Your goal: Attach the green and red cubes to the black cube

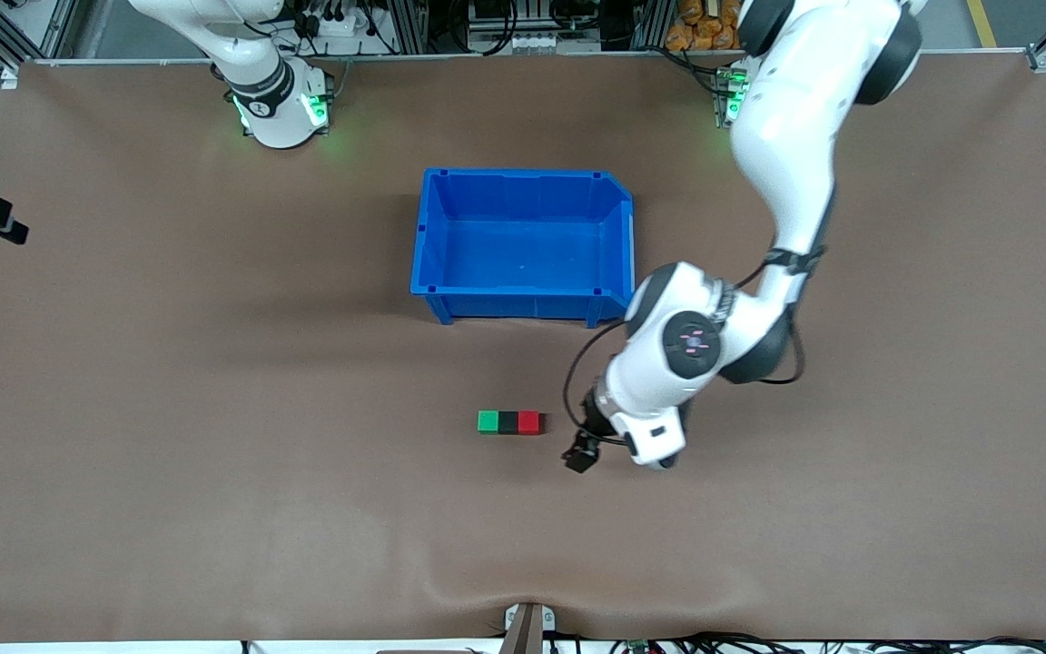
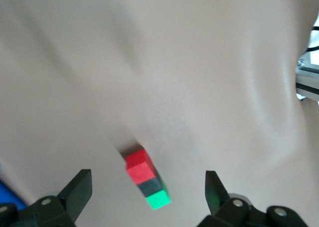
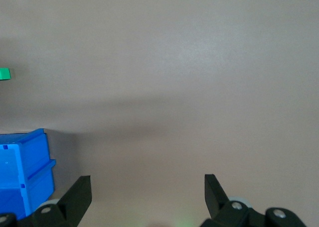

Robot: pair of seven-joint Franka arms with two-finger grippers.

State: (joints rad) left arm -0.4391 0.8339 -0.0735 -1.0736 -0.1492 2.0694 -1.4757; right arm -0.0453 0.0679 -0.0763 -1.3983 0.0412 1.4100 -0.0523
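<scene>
The green cube (image 1: 488,421), black cube (image 1: 508,421) and red cube (image 1: 528,421) lie joined in one straight row on the brown table, the black one in the middle. My left gripper (image 1: 580,456) hangs open over the table just off the row's red end, holding nothing. In the left wrist view the red cube (image 2: 138,166), black cube (image 2: 151,186) and green cube (image 2: 159,200) show below my left gripper (image 2: 146,174), untouched by its wide-apart fingers. My right gripper (image 3: 147,179) is open and empty, waiting near its base; its view catches the green cube (image 3: 4,73).
A blue bin (image 1: 523,173) stands empty, farther from the front camera than the cube row; its corner shows in the right wrist view as the blue bin (image 3: 22,172). The left arm's elbow (image 1: 691,341) hangs over the table beside the bin.
</scene>
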